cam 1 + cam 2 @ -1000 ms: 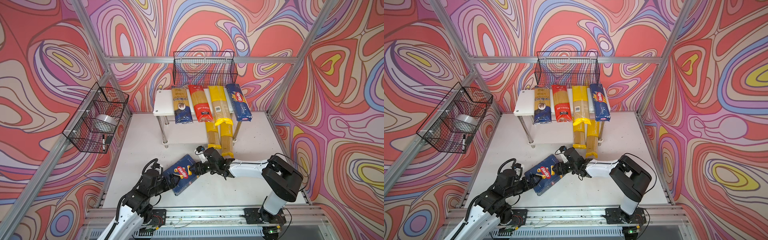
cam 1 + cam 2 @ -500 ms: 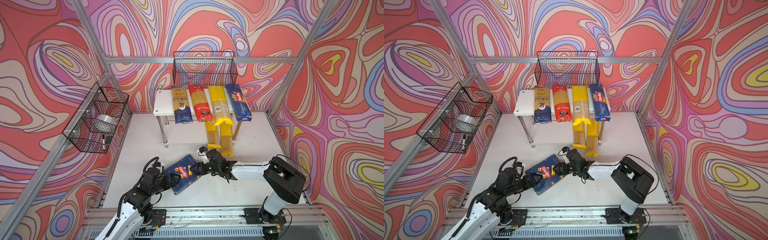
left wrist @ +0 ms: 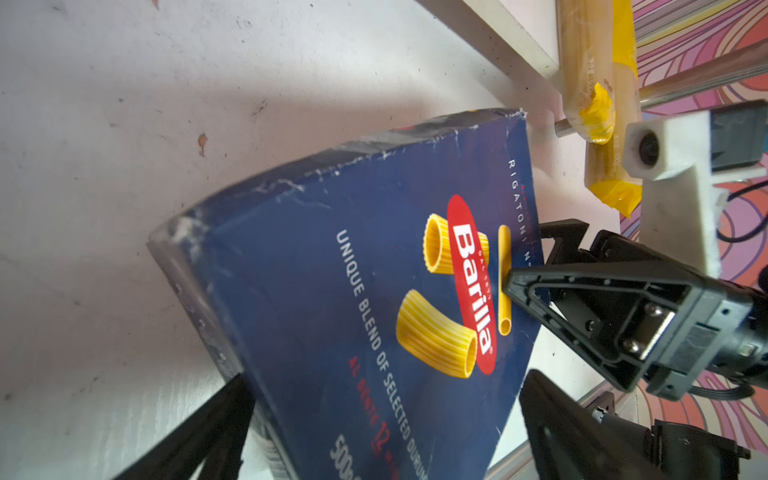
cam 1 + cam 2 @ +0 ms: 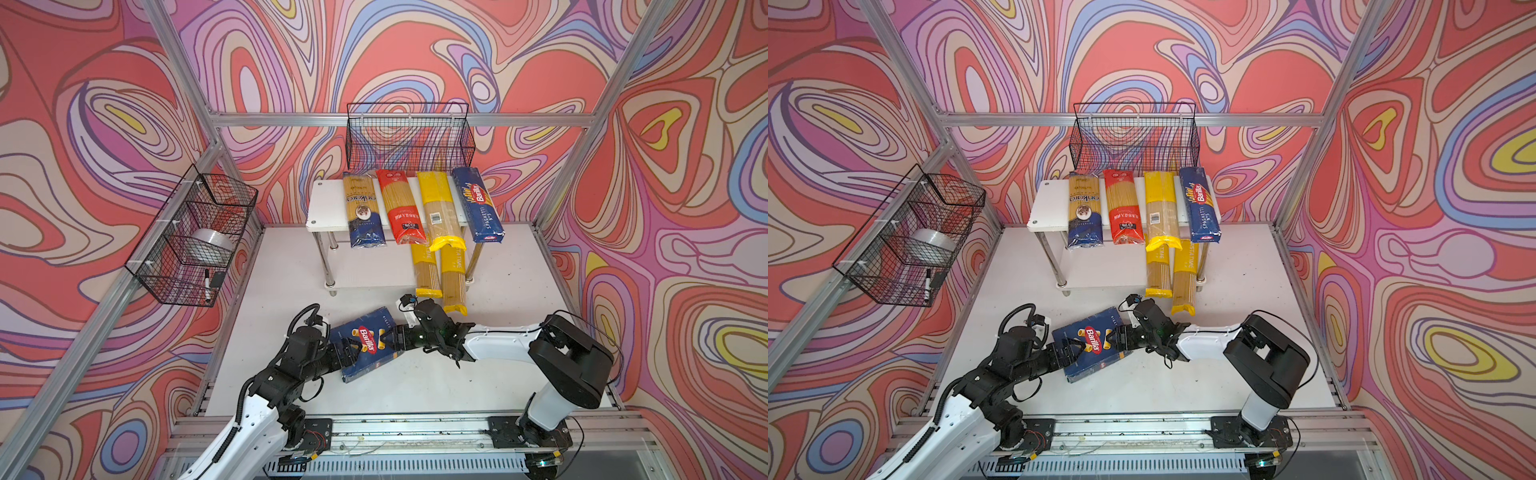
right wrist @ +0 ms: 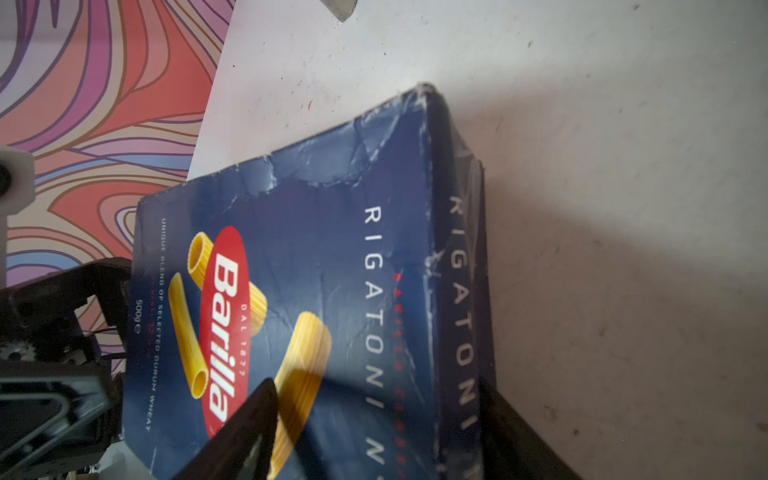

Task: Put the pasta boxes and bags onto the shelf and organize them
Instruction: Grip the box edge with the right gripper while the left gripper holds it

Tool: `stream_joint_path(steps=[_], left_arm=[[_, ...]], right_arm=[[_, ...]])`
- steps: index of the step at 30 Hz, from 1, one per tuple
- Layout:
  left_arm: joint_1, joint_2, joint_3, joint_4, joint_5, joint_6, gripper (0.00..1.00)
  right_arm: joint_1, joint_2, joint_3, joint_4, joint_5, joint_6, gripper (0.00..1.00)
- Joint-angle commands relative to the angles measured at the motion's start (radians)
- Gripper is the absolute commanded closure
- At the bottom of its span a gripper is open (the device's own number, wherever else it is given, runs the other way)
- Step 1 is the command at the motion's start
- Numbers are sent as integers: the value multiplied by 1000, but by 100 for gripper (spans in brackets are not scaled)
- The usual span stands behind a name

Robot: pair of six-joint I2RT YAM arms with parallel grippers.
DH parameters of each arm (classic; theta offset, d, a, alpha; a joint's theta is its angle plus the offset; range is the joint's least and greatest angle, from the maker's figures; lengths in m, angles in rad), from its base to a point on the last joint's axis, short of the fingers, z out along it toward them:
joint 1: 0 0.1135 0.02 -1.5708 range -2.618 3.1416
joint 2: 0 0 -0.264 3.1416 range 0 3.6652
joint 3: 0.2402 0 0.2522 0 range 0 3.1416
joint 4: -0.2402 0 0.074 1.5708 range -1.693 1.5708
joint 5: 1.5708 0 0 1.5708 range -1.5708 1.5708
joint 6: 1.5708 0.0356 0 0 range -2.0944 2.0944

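While tilted over white tabletop (image 4: 415, 395), clamping dark blue Barilla rigatoni cardboard box (image 4: 368, 358) w/ L gripper (image 4: 353, 348). Pinching opp. edge w/ R gripper (image 4: 384, 343).

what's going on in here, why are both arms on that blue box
Both arms are on the blue rigatoni box near the front of the table. The left hand grips one end and the right hand the opposite end. Behind them, the shelf carries three spaghetti bags and the long spaghetti box across its top board. Two yellow-ended bags lie on the lower board, sticking out forward. The rigatoni box looks like the last item left to shelve.
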Motion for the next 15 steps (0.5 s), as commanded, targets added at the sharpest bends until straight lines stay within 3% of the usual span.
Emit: stream_joint_path(steps=[1,15], left_arm=[[-8,12,70,202,96,27,0],[-8,85,130,247,57,76,0]], right_arm=[[37,-61,66,134,-104,-14,26],[37,-91,131,56,-75,-51,26]])
